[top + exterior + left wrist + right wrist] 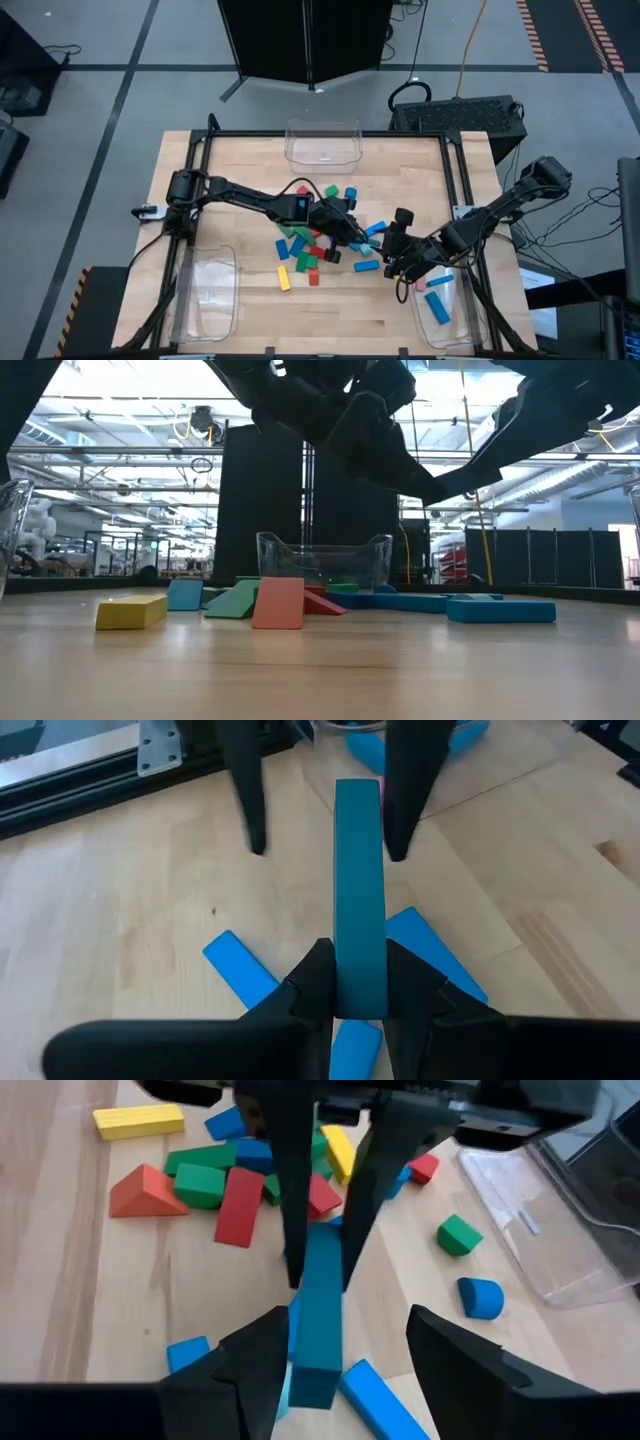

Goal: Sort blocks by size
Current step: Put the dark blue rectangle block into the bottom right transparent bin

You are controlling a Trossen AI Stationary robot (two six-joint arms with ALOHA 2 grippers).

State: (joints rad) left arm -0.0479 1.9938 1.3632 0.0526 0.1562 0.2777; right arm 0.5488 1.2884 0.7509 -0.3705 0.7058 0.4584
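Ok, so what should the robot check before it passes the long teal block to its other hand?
1. Left hand gripping the teal bar: ok.
2. Right hand open: ok.
3. Bar's free end between the right hand's fingers: ok.
4. Right hand closed on the bar: not ok, not yet.
5. Bar lifted above the loose blocks: ok.
6. Room left in the clear bin near the right arm: ok.

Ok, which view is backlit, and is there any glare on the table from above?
Low view: backlit, the arms are dark silhouettes against bright ceiling lights. High view: the wooden table is evenly lit, no glare; only the far clear bin glints at its rim.
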